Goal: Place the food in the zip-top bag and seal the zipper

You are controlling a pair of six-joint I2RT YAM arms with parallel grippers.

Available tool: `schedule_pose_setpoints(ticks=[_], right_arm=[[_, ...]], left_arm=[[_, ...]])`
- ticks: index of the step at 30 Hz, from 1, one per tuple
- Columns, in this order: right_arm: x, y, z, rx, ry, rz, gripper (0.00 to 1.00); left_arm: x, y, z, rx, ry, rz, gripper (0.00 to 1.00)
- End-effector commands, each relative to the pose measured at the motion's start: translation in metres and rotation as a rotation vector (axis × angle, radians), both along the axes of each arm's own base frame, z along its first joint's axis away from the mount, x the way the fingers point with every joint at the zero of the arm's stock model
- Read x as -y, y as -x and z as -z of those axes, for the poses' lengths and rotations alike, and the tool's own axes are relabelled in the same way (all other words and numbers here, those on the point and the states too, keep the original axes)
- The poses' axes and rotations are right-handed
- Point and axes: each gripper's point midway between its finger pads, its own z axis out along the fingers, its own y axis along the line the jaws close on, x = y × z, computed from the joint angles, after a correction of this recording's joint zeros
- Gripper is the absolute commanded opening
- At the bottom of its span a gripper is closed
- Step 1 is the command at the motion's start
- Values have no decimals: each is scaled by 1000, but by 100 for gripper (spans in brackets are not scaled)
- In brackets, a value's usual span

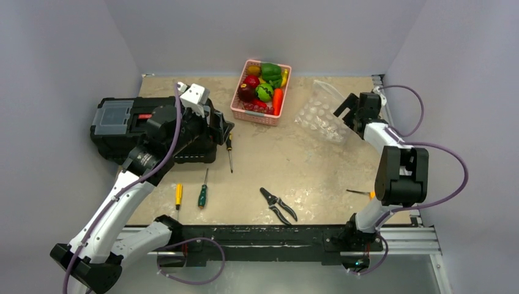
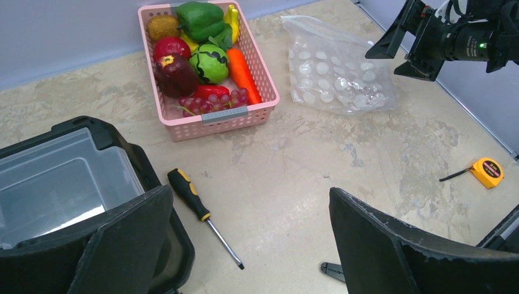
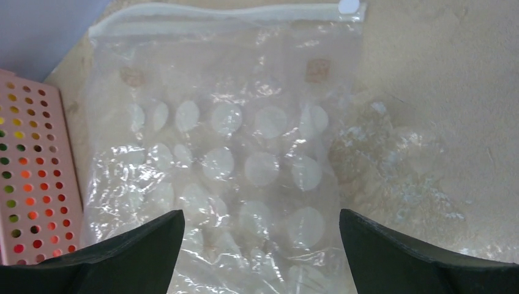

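landmark: everything below is placed off the pink basket (image 1: pixel 253 116), which sits at the far middle of the table

food: all of it is inside the basket. Green pepper (image 2: pixel 199 18) and yellow banana (image 2: pixel 232 15) are at the far end, the green round fruit (image 2: pixel 209 61) is in the middle, and the red one (image 2: pixel 171 46) and the maroon one (image 2: pixel 175 75) are on its left side. There's also a carrot (image 2: pixel 242 67) along the right wall and grapes (image 2: pixel 211 101) at the near end

zip-top bag (image 1: pixel 321 113): lies on the table just right of the basket, close to it but not touching as far as I can see. It's clear and crinkly with pale round spots

zipper (image 3: pixel 226 15): whitish strip along the bag's far edge. Can't tell if it's pressed closed

right gripper (image 3: pixel 260 214): right of the basket, at the right edge of the bag, fingers spread wide with nothing between them

left gripper (image 2: pixel 250 196): near-left of the basket, above the table, fingers spread wide too, holding nothing

black toolbox (image 1: pixel 122 122): left of the basket, under the left arm

black-and-yellow screwdriver (image 2: pixel 190 193): just in front of the basket's near-left corner

green screwdriver (image 1: pixel 202 195), yellow screwdriver (image 1: pixel 179 195), cutters (image 1: pixel 278 205): well in front of the basket, toward the arm bases

tape measure (image 2: pixel 488 171): near-right of the basket, past the bag
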Motion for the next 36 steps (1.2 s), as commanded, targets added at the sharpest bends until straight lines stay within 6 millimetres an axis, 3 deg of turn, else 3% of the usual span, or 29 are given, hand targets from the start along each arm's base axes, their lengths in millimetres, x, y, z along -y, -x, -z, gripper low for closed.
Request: schedule_pose_setpoints(ticks=[1, 7, 9, 12, 14, 21, 24, 32, 36], right_arm=[[10, -8, 3, 61, -76, -12, 99], [-6, 1, 36, 0, -130, -77, 90], [-9, 4, 44, -9, -139, -90, 77], [-10, 9, 50, -20, -141, -95, 40], [-9, 16, 52, -35, -139, -75, 24], [-32, 56, 38, -23, -90, -113, 6], [-66, 74, 26, -12, -48, -197, 0], [-156, 126, -11, 109, -26, -479, 0], [-209, 162, -16, 137, -67, -652, 0]], left_arm=[[7, 2, -27, 49, 47, 31, 99], [11, 4, -27, 39, 57, 53, 99], [12, 4, -27, 38, 58, 56, 99], [12, 4, -27, 36, 61, 57, 99], [12, 3, -26, 33, 60, 56, 99], [16, 4, -25, 14, 70, 70, 99], [18, 4, -24, 2, 76, 76, 99], [20, 4, -22, -22, 85, 78, 98], [22, 3, -19, -40, 86, 83, 98]])
